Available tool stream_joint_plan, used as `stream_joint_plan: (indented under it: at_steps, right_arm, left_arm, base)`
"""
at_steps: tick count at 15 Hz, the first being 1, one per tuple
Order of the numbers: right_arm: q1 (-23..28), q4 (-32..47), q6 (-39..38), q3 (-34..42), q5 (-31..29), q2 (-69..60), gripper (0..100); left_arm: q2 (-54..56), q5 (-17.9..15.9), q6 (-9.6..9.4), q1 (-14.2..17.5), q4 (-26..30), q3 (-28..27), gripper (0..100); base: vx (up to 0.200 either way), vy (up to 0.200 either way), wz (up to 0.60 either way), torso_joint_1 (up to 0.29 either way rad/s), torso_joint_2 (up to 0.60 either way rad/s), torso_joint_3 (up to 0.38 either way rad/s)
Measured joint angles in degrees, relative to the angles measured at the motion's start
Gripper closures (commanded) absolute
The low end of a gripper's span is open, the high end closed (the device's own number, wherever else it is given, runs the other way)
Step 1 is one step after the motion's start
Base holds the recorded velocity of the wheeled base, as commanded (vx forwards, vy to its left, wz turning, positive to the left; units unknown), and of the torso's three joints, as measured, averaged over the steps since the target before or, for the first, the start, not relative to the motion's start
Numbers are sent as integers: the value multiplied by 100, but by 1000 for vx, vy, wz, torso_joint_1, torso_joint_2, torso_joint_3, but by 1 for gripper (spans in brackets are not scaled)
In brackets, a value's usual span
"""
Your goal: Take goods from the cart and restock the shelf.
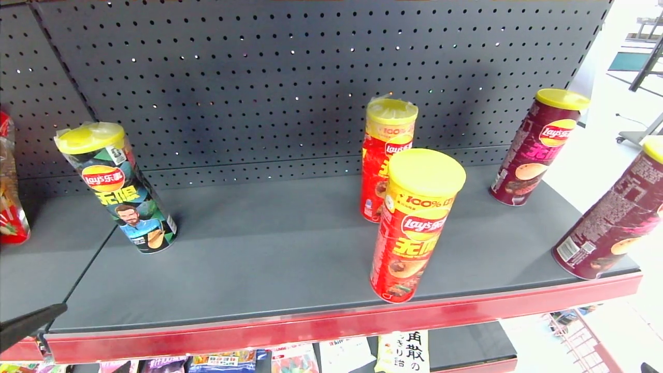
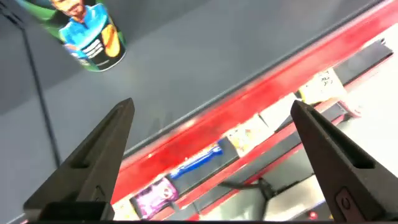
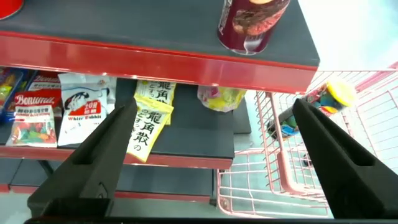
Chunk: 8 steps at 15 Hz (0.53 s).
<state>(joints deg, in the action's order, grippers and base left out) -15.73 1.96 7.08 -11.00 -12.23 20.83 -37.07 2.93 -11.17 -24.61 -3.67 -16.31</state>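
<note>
The grey shelf point(image 1: 290, 259) with a red front edge holds several chip cans. A green-and-black can point(image 1: 116, 186) stands at the left, two red cans point(image 1: 388, 155) point(image 1: 417, 223) in the middle, and two maroon cans point(image 1: 538, 147) point(image 1: 611, 217) at the right. My left gripper point(image 2: 212, 104) is open and empty, in front of the shelf's red edge point(image 2: 249, 106), below and to the left of the green can point(image 2: 87, 31). One of its fingers point(image 1: 31, 324) shows at the lower left. My right gripper point(image 3: 214, 104) is open and empty below the shelf's right end, under a maroon can point(image 3: 252, 22).
A pink wire cart point(image 3: 280, 180) stands to the right of the shelf unit, with a yellow-lidded item point(image 3: 333, 96) inside. The lower shelf point(image 3: 186, 140) carries snack bags point(image 3: 152, 118). A red bag point(image 1: 10, 207) sits at the shelf's far left. A perforated back panel point(image 1: 290, 77) stands behind.
</note>
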Motion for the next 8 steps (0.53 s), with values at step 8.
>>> stream_joint_plan:
  at_steps: [8]
  right_arm:
    - [24, -5, -5, 66, 18, -57, 0]
  left_arm:
    - [455, 599, -126, 72, 50, -33, 0]
  base:
    - [-200, 0, 0, 1, 2, 3]
